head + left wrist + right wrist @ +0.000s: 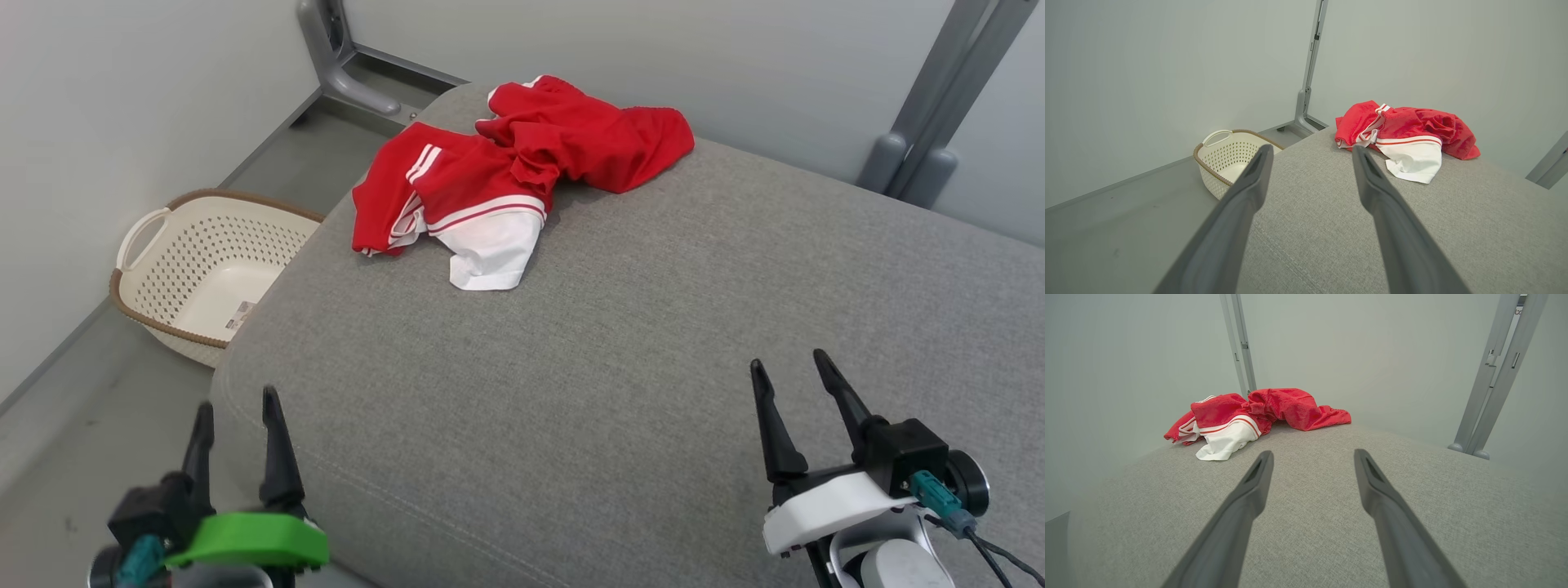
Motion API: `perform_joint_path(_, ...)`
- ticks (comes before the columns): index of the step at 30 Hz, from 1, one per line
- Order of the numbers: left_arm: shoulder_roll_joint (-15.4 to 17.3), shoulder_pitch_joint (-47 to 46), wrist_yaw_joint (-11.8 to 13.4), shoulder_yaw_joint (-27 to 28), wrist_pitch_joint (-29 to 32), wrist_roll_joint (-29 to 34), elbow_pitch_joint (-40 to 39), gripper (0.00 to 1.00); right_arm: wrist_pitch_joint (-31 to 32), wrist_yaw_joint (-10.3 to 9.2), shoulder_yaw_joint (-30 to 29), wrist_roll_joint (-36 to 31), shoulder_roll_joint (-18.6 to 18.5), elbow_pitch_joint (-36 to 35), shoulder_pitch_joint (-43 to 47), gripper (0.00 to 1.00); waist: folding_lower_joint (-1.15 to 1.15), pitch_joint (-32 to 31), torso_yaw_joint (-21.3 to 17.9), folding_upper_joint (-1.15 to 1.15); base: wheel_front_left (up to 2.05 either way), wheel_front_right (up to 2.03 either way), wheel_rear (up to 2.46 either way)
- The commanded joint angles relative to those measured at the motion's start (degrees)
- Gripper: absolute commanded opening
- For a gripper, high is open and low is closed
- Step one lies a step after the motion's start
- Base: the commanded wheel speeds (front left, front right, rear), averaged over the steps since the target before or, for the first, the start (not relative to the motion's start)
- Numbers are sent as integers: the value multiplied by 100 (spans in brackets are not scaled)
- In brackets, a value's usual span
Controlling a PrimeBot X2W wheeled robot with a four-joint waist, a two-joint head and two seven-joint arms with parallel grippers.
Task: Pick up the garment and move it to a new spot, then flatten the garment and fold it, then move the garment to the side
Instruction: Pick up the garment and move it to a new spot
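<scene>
On one grey cushion (620, 327) lies one crumpled garment (506, 163); one basket (196, 249) stands beside; left gripper (237, 400) and right gripper (789, 359) gape, empty.

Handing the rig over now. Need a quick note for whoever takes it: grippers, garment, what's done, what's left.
Left gripper: open, holding nothing, by the near left corner of the grey cushion.
Right gripper: open, holding nothing, over the cushion's near right.
Garment: red and white, crumpled in a heap at the cushion's far side, well away from both grippers.
Basket: on the floor, left of the cushion.
Done: nothing yet.
Left: pick up, move, flatten, fold, move aside.
</scene>
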Motion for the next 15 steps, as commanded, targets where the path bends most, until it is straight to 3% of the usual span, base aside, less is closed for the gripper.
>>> perform_joint_path(1, 138, -338, -63, 58, 4, 84, 10, 100, -19, -4, -39, -81, -21, -94, 42, 100, 0, 155, -72, 0, 0, 0, 0)
perform_joint_path(5, 411, -1237, -131, 299, 9, 62, -22, 100, -19, -4, -30, -282, -28, -220, -167, 100, 0, 566, -461, 0, 0, 0, 0)
perform_joint_path(12, 1374, -3368, -410, 236, 652, 411, 307, 100, -19, -5, -35, -753, -29, -305, -599, 100, 0, 1380, -1139, 0, 0, 0, 0)
perform_joint_path(15, 1457, -4207, -527, 175, 982, 312, 677, 100, -19, -5, -29, -895, -30, -335, -777, 100, 0, 1688, -1386, 0, 0, 0, 0)
